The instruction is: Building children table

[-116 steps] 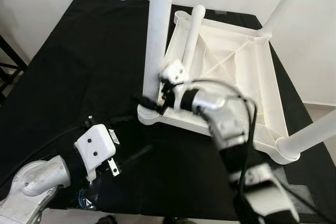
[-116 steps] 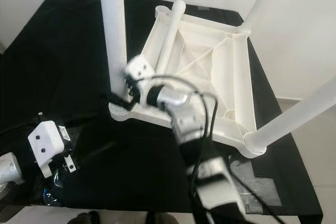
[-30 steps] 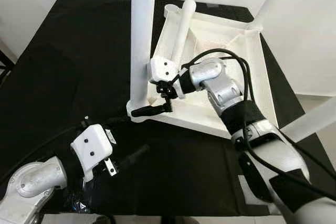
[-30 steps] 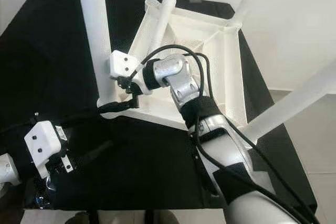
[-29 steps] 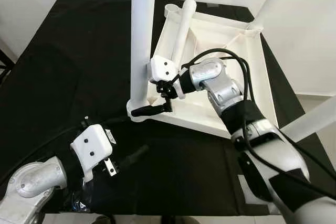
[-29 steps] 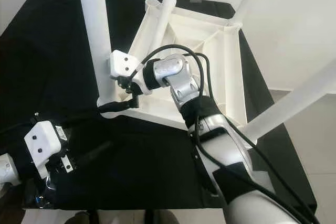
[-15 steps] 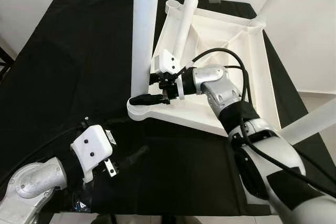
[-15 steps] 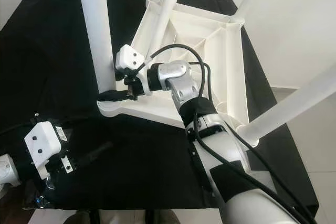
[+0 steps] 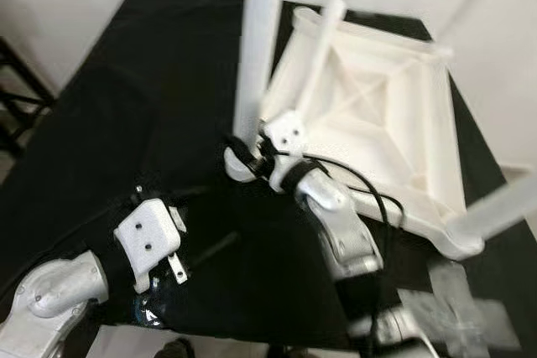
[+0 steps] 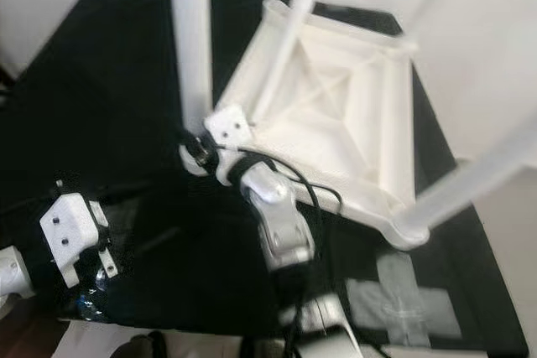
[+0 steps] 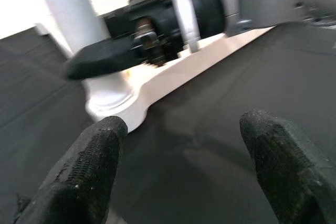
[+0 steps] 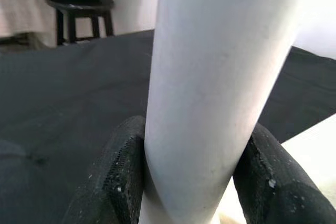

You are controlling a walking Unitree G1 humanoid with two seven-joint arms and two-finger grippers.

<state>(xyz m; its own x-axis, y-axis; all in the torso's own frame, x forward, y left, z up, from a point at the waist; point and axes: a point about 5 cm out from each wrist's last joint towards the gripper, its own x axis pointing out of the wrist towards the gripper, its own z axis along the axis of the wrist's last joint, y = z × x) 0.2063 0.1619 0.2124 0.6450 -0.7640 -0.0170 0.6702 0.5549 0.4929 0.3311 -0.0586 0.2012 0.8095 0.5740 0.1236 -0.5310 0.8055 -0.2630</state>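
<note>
Gripping table leg (image 12: 210,77): right gripper (image 12: 191,177)

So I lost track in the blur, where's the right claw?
The right claw is round the base of the upright white leg, at the upturned tabletop's near-left corner.

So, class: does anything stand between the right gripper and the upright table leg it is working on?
Nothing visible does. The right gripper is already at the base of the table leg, with one black finger on each side of it, where it stands in the upturned tabletop.
</note>
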